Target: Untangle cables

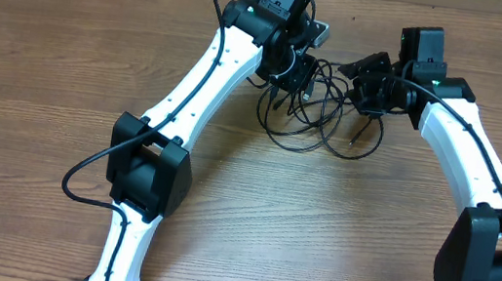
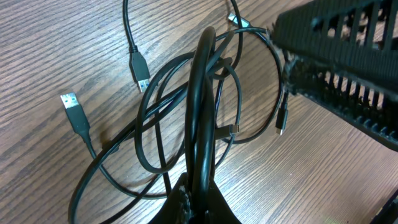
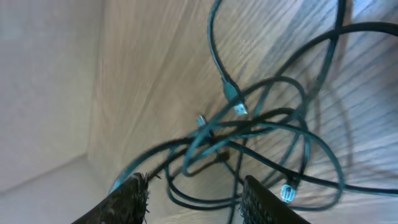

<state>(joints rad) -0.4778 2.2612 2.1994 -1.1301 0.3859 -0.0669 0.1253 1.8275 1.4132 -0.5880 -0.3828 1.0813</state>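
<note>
The cables (image 1: 311, 119) lie as a knot of thin black loops on the tabletop (image 1: 47, 53), toward its far side, between the two hands. In the left wrist view several strands are gathered into one tight bundle rising from the left hand (image 2: 198, 202), which is pressed together on it. The other loops fan out flat over the wood around that bundle. Two flat silver-tipped plugs (image 2: 70, 102) lie free at the left of the tangle, apart from each other. A smaller plug (image 2: 280, 127) lies at the right edge of the loops. Seen from overhead, the left hand is over the tangle's upper left part, and the right hand (image 1: 365, 83) is just beside its upper right edge. The right hand is spread: its two fingers (image 3: 132, 200) stand apart, with a few blurred cords crossing the gap ahead of them. Whether either finger touches a cord cannot be told.
</note>
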